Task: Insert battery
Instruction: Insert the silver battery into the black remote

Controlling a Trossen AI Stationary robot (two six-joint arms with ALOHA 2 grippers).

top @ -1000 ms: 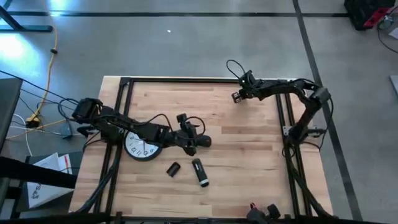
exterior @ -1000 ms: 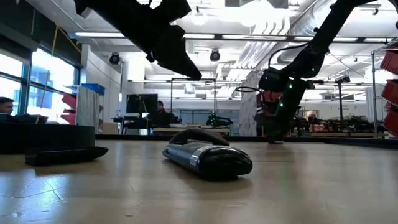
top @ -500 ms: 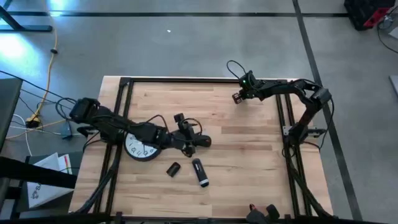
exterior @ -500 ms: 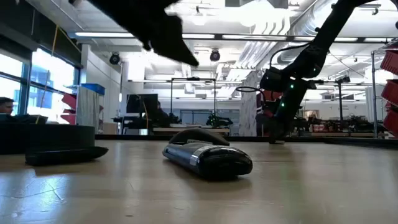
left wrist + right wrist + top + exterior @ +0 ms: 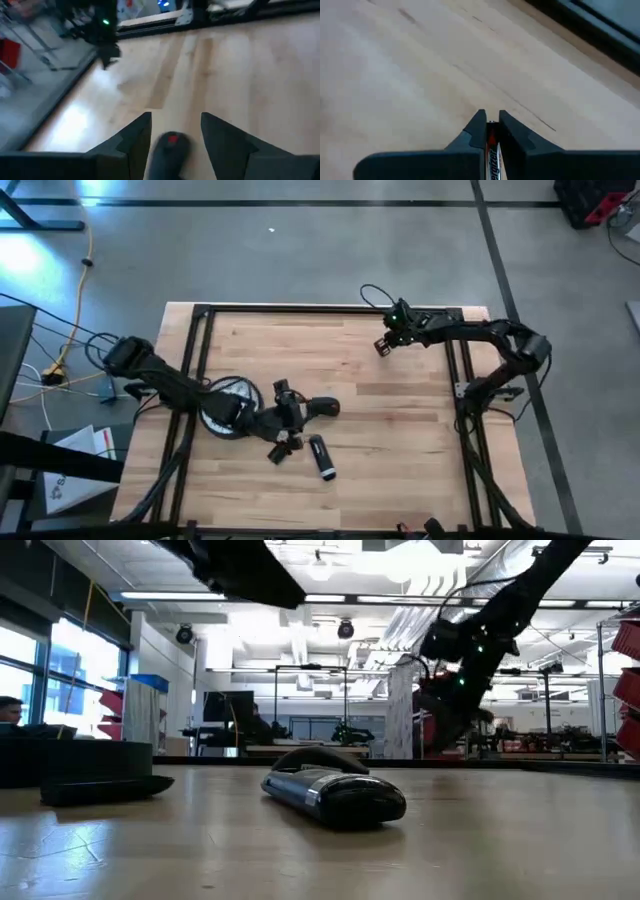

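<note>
wood, pale and slick, makes up the worktop (image 5: 400, 430), and that is the first worry: the black flashlight body (image 5: 321, 457) and its loose end cap (image 5: 279, 451) are both round and lie free near the front middle, so a nudge could roll either away.

the left tool (image 5: 287, 426) is held up above the table, pointing right toward the black computer mouse, fingers (image 5: 227, 145) spread and gripping nothing; in the left wrist view the dark mouse with its red spot (image 5: 169, 149) sits between them. if it drops lower, the mouse may get pushed toward the flashlight body just beside it.

the right tool (image 5: 384, 345) is up at the far right edge, well apart from the flashlight, clenched on the battery (image 5: 492, 150), which shows as a thin orange-and-black sliver between its fingers (image 5: 477, 131). the grip looks narrow, so my guess is the battery could twist or slip on the way across.

a wall clock (image 5: 224, 408) lies face-up under the left arm, which crosses much of the route to the flashlight.
</note>
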